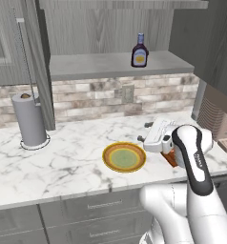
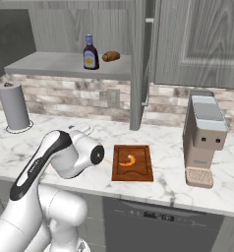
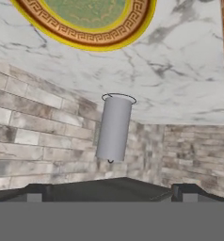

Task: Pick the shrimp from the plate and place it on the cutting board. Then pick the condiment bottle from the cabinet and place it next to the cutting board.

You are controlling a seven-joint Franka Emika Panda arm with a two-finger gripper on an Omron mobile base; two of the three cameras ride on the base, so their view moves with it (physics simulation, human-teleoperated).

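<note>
The small orange shrimp (image 2: 130, 160) lies on the reddish-brown cutting board (image 2: 132, 170), which my arm mostly hides in the left base view (image 1: 170, 156). Left of the board sits the yellow-rimmed plate (image 1: 124, 156), its green centre bare; the hand view, turned upside down, shows its rim (image 3: 85, 40) at the top. On the cabinet shelf (image 1: 96, 66) stands the dark condiment bottle (image 1: 139, 51) (image 2: 90, 53). My gripper (image 1: 144, 132) (image 2: 82, 129) (image 3: 109, 194) hovers open above the counter between plate and board, pointing left along the counter, with nothing between its fingers.
A paper towel roll (image 1: 29, 119) (image 2: 13, 106) (image 3: 114, 127) stands at the back left of the counter. A brown lump (image 2: 110, 56) lies on the shelf beside the bottle. The cabinet door (image 1: 36, 62) hangs open. A coffee machine (image 2: 203, 138) stands right of the board.
</note>
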